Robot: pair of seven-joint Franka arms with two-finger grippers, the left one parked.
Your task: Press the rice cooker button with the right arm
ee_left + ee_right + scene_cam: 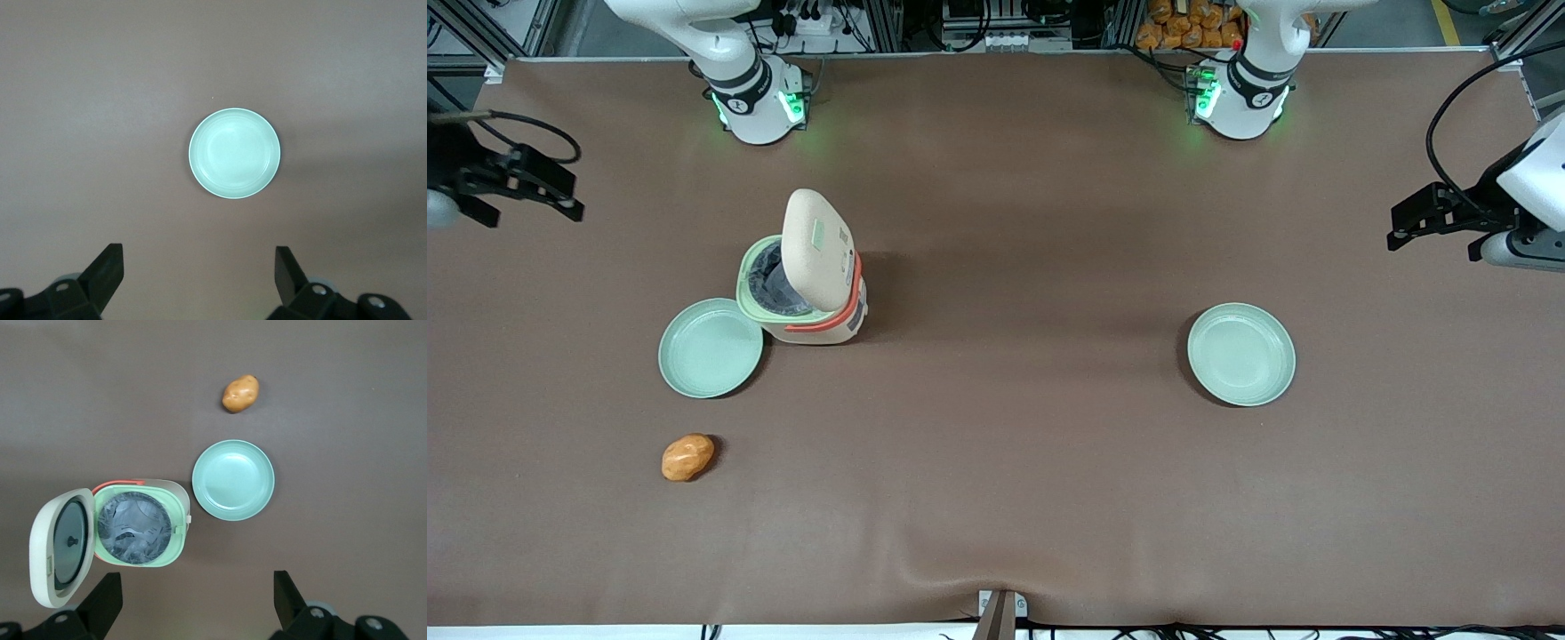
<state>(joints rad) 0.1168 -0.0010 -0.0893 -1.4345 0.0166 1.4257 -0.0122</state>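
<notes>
The cream rice cooker [823, 311] stands on the brown table with its lid [818, 249] swung up and open. The pale green button [817, 233] shows on the lid's outer face. In the right wrist view the rice cooker [139, 528] shows its green rim and dark pot, and the lid [61, 547] shows only its inner side, so the button is hidden there. The right arm's gripper [538, 188] hangs above the table toward the working arm's end, well apart from the cooker. Its fingers [105, 600] stand wide apart around bare table, so the gripper [197, 603] is open.
A pale green plate [710, 348] [233, 479] lies against the cooker, nearer the front camera. A potato [687, 457] [240, 393] lies nearer the camera still. A second green plate [1240, 354] [234, 153] sits toward the parked arm's end.
</notes>
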